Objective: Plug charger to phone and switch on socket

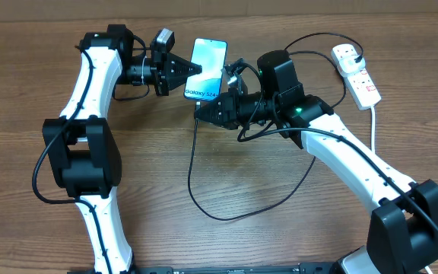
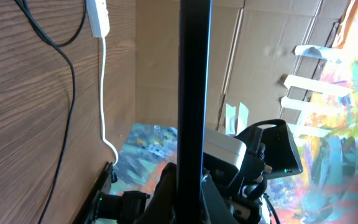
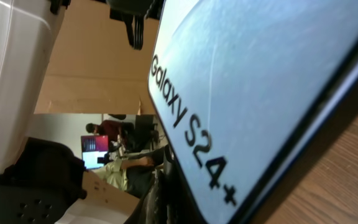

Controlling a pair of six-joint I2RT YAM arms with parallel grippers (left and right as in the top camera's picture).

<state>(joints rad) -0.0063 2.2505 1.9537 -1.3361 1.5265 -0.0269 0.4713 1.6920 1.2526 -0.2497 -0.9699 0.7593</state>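
Observation:
The phone [image 1: 207, 67], its lit screen reading "Galaxy S24+", is held tilted above the table at the back centre. My left gripper [image 1: 191, 71] is shut on its left long edge. In the left wrist view the phone is a black edge-on bar [image 2: 194, 93] between my fingers [image 2: 191, 199]. My right gripper [image 1: 206, 109] is at the phone's bottom end, shut on the connector of the charger, whose thin black cable [image 1: 191, 171] hangs from it. The connector tip is hidden. In the right wrist view the phone screen [image 3: 260, 81] fills the frame above my fingers [image 3: 185, 193]. The socket [image 1: 358, 74] lies at the back right with the white adapter [image 1: 347, 53] in it.
The black cable loops over the table's middle [image 1: 226, 217] and runs back up to the adapter. The socket's thick white cord [image 1: 374, 125] trails toward the front right; it also shows in the left wrist view [image 2: 104, 93]. Cardboard walls stand behind the table.

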